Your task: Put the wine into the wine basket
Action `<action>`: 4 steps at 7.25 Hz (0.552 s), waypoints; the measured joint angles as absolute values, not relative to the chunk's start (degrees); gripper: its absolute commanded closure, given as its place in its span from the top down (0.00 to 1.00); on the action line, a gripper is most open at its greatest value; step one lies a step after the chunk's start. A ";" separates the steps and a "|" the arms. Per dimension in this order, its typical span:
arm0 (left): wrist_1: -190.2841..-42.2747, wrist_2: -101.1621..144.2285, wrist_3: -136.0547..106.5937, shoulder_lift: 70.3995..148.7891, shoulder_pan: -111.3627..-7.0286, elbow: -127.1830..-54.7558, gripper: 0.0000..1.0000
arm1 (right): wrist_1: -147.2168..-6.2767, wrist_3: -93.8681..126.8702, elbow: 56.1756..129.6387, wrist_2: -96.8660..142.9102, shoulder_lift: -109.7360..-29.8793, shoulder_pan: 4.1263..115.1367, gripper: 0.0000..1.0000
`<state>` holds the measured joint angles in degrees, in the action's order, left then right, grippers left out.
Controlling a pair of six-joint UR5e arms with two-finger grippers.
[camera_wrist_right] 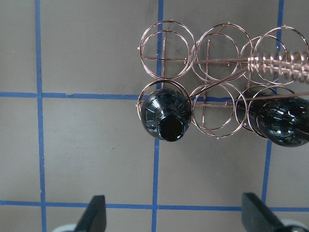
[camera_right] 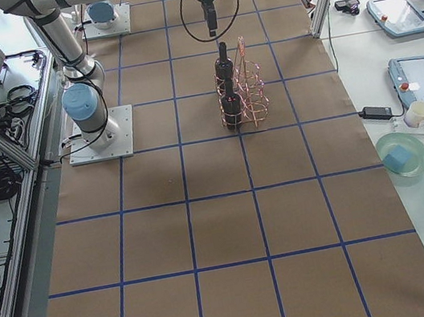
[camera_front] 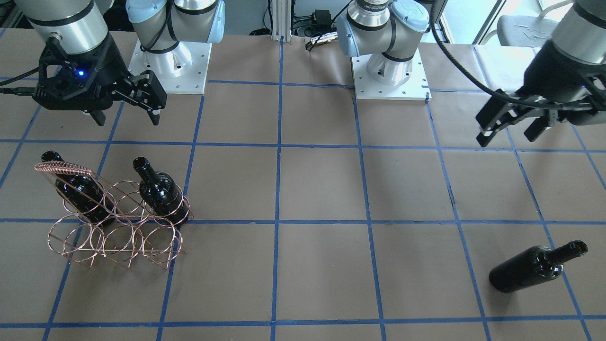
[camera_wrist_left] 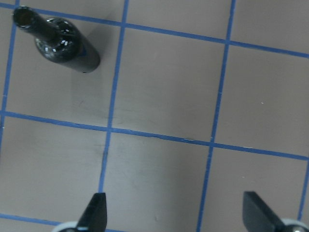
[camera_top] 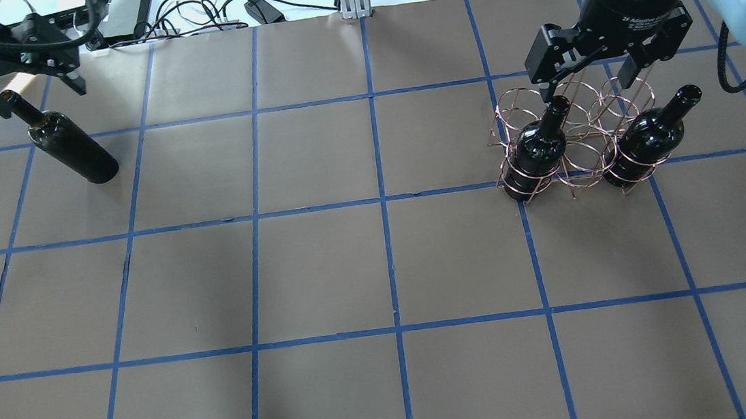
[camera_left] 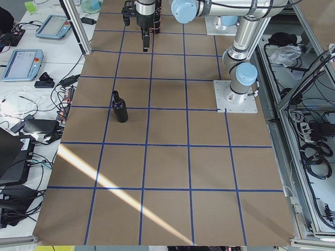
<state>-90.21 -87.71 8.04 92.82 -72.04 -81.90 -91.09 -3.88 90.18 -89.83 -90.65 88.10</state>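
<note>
A black wine bottle (camera_top: pixel 69 148) stands upright alone on the table on my left side; it also shows in the front view (camera_front: pixel 530 271) and the left wrist view (camera_wrist_left: pixel 60 44). My left gripper (camera_front: pixel 511 129) hangs open and empty above the table, apart from it (camera_wrist_left: pixel 176 210). The copper wire basket (camera_front: pixel 64 167) stands on my right side (camera_top: pixel 579 148) and holds two more black bottles (camera_top: pixel 540 145) (camera_top: pixel 650 136) in end rings of one row. My right gripper (camera_top: pixel 596 75) hovers open and empty above the basket (camera_wrist_right: pixel 277 65).
Brown paper with a blue tape grid (camera_top: pixel 382 198) covers the table. The two arm bases (camera_front: pixel 170 61) (camera_front: pixel 390 68) stand at the robot's edge. Cables and tablets (camera_left: pixel 21 60) lie on the side bench beyond the far edge.
</note>
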 measured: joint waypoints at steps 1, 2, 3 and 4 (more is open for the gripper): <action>-91.05 -87.71 14.11 93.99 -66.84 -82.16 1.00 | -91.09 -3.88 90.18 -89.83 -90.65 88.09 1.00; -91.07 -87.73 18.51 95.70 -63.19 -82.24 1.00 | -91.07 -3.87 90.19 -89.83 -90.64 88.07 1.00; -88.87 -87.75 20.93 98.17 -61.04 -82.09 1.00 | -91.04 -3.87 90.20 -89.83 -90.59 88.06 1.00; -84.54 -87.70 22.63 101.40 -60.11 -81.69 1.00 | -91.04 -3.87 90.20 -89.82 -90.53 88.06 1.00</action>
<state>-84.54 -87.70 22.63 101.40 -60.11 -81.69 -91.04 -3.87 90.20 -89.82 -90.53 88.06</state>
